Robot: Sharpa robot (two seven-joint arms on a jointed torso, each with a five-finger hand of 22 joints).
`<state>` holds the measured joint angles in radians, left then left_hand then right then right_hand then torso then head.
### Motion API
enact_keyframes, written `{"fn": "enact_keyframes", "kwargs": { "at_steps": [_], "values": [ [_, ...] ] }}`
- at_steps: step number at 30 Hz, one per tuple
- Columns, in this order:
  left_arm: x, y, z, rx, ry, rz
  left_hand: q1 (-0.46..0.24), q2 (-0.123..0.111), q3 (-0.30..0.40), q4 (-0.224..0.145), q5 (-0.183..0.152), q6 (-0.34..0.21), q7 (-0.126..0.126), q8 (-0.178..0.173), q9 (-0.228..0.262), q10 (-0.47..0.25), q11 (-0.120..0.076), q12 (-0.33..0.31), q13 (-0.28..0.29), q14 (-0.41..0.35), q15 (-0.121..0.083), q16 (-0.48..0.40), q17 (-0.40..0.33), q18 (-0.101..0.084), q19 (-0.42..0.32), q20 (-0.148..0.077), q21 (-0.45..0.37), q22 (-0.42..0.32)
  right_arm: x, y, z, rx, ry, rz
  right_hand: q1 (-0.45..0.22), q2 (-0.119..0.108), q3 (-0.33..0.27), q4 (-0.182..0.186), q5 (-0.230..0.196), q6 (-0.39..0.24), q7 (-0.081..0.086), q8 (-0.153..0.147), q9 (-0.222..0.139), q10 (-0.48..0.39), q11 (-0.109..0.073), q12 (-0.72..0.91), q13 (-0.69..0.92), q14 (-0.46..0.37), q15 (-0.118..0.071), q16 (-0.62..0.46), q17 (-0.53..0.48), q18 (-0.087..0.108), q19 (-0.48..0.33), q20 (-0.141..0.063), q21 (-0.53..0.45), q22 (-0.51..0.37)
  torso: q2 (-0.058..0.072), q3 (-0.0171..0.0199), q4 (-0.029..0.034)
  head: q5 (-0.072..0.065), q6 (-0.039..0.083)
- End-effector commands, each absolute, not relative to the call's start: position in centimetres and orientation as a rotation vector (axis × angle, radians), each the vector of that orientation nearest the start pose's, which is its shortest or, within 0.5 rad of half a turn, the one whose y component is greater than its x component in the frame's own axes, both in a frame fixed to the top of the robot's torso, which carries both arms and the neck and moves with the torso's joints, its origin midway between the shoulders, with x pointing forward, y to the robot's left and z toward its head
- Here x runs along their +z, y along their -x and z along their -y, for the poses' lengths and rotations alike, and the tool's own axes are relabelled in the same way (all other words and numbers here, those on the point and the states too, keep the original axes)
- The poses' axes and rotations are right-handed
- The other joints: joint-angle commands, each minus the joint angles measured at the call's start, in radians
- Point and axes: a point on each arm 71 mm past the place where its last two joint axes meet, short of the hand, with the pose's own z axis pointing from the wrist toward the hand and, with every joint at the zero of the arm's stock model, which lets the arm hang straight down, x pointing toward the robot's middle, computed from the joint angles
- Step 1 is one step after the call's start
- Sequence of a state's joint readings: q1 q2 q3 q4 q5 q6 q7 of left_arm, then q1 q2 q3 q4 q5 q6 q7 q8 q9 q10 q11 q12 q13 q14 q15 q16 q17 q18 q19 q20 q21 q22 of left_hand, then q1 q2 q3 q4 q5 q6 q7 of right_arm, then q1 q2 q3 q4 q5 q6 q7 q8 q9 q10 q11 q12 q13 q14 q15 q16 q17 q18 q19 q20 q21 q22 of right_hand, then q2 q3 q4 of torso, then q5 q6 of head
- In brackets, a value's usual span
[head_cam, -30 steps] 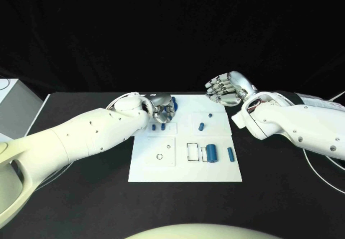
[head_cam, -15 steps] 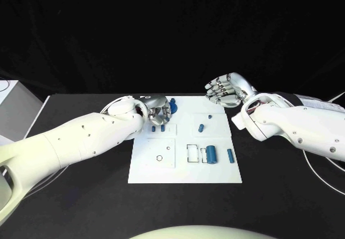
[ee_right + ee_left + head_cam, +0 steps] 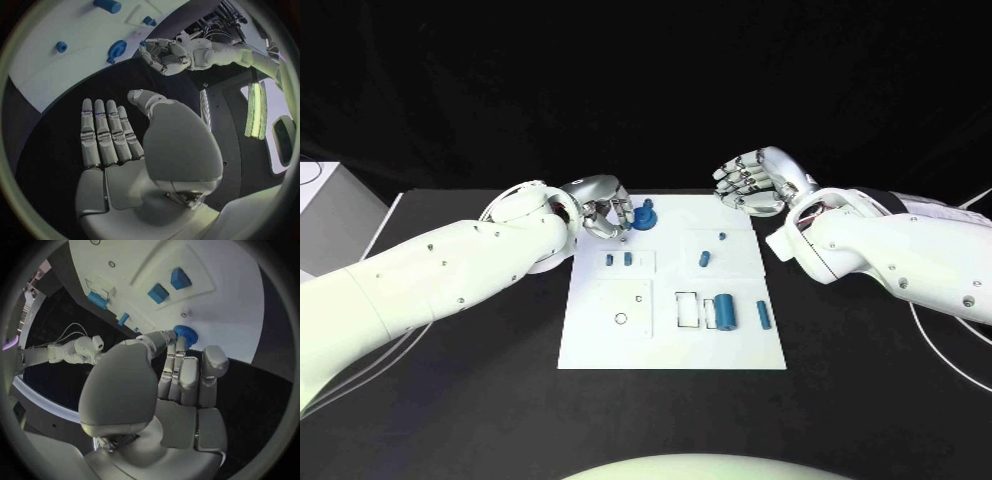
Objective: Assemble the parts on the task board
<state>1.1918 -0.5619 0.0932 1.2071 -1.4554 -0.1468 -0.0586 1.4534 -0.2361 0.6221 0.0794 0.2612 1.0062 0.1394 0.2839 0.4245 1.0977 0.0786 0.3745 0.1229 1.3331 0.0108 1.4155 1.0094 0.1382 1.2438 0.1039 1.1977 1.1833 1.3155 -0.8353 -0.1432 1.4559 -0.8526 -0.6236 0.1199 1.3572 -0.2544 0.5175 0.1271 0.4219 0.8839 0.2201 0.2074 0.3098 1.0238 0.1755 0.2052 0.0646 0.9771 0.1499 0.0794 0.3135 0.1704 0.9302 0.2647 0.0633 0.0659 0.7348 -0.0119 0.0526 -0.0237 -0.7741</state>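
The white task board (image 3: 668,345) lies mid-table. A blue gear-like part (image 3: 646,213) stands at its far left corner. My left hand (image 3: 599,215) sits just left of that part with a small blue piece in its grasp; its fingertips (image 3: 181,347) end right beside the gear (image 3: 185,334). From the right wrist view the gear (image 3: 117,48) and the left hand (image 3: 165,55) are slightly apart. My right hand (image 3: 759,180) hovers past the board's far right corner, fingers spread and empty. Two small blue blocks (image 3: 619,259), a short piece (image 3: 705,257) and two cylinders (image 3: 728,309) lie on the board.
A white box (image 3: 329,210) stands at the table's left edge. An empty rectangular slot (image 3: 687,307) and a black ring (image 3: 620,318) mark the board's near half. A thin cable (image 3: 935,330) trails on the table at the right.
My left hand holds a small blue piece and has drawn back to the left, leaving the blue gear standing on the board. The right hand has barely moved.
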Motion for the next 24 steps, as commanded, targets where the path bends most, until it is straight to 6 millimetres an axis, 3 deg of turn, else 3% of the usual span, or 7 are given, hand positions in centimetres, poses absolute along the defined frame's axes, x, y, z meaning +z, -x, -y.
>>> {"fn": "enact_keyframes", "kwargs": {
  "at_steps": [1,9,24],
  "values": [
    [-17.2,-54.7,-14.7,-0.692,-0.130,-1.752,-0.008,0.001,-0.002,0.000,0.001,0.008,0.003,-0.007,0.001,0.007,0.000,-0.008,-0.001,0.006,-0.001,0.006,0.001,-0.021,0.005,0.002,0.002,0.001,-15.2,-50.9,23.0,0.889,-0.343,-1.416,-0.012,0.000,0.002,0.007,0.006,0.002,0.012,-0.003,-0.001,-0.001,0.001,-0.007,-0.001,0.004,0.001,0.002,-0.002,0.014,0.002,0.000,0.001,-0.001,-0.001,0.0006,0.0008,0.003,0.000],
    [-17.6,-54.8,-15.7,-0.655,-0.126,-1.811,-0.018,-0.003,-0.006,0.005,0.001,0.010,0.002,-0.010,0.003,0.009,0.001,-0.025,-0.002,0.000,0.000,0.003,-0.011,-0.020,0.002,0.003,-0.004,-0.004,-15.3,-51.0,22.9,0.889,-0.344,-1.419,-0.012,0.000,0.002,0.007,0.006,0.002,0.011,-0.003,-0.001,-0.001,0.001,-0.007,-0.001,0.004,0.001,0.002,-0.002,0.014,0.002,0.000,0.001,-0.001,0.002,0.0008,0.0001,0.007,-0.002],
    [-18.1,-55.2,-15.5,-0.633,-0.118,-1.790,-0.017,0.000,-0.004,0.004,0.001,0.011,0.001,-0.011,0.004,0.013,0.001,-0.031,-0.002,0.002,0.000,0.005,-0.006,-0.021,0.007,0.003,0.001,0.001,-15.3,-51.0,22.6,0.895,-0.342,-1.420,-0.011,0.000,0.002,0.006,0.007,0.003,0.011,-0.003,-0.001,-0.001,0.001,-0.007,-0.001,0.004,0.001,0.001,-0.002,0.014,0.001,0.000,0.001,-0.001,0.004,0.0032,-0.0034,0.012,-0.001]
  ]
}}
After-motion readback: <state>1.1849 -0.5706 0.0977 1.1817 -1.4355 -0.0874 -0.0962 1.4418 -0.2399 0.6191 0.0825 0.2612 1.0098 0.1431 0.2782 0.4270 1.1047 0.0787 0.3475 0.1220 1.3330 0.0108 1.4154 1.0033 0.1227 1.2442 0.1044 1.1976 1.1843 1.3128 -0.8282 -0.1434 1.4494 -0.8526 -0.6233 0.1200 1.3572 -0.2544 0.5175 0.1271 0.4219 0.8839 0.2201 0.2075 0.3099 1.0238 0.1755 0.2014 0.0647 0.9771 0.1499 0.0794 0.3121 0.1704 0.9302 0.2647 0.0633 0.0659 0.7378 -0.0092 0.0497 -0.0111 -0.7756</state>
